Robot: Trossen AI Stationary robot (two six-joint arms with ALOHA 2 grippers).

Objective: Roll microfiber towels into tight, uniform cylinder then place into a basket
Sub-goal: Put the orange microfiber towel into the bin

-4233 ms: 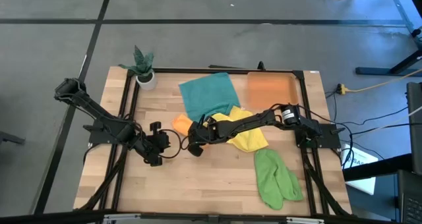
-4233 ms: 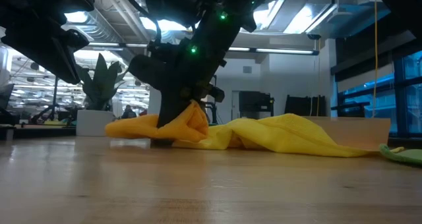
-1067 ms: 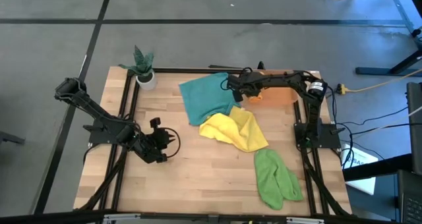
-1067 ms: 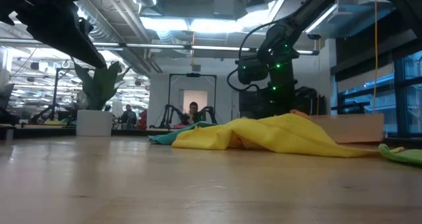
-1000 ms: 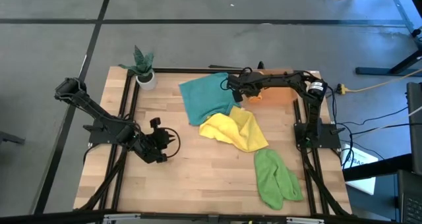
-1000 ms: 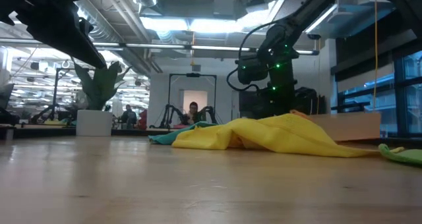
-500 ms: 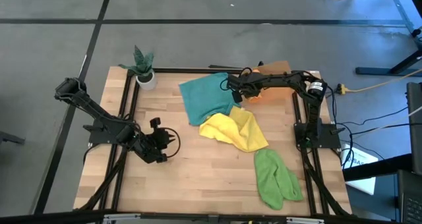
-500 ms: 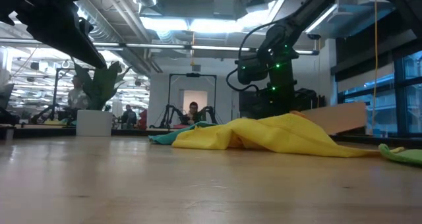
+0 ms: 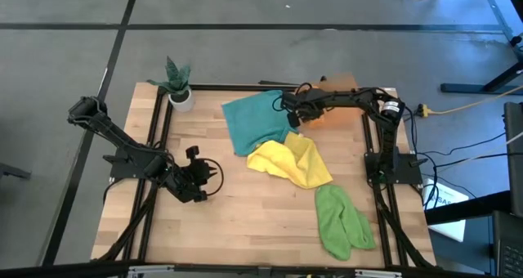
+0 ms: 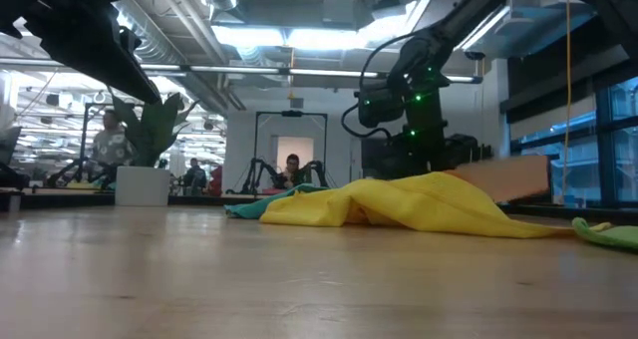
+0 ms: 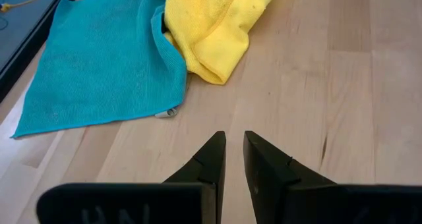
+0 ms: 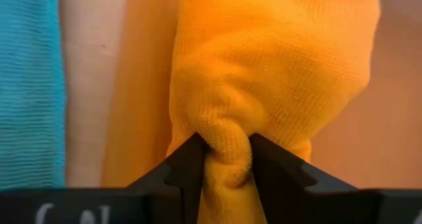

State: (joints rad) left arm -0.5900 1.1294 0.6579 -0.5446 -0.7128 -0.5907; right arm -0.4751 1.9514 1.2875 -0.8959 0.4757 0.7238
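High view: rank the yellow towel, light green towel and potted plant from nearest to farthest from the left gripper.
From the left gripper:
1. Yellow towel, table centre.
2. Potted plant, far left corner.
3. Light green towel, near right side.

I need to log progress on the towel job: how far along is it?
Done: none is loose in the basket yet. In hand: the right end effector has the orange towel between its fingers at the tilted basket. Left: teal, yellow and green towels lie unrolled on the table; the left end effector waits empty.
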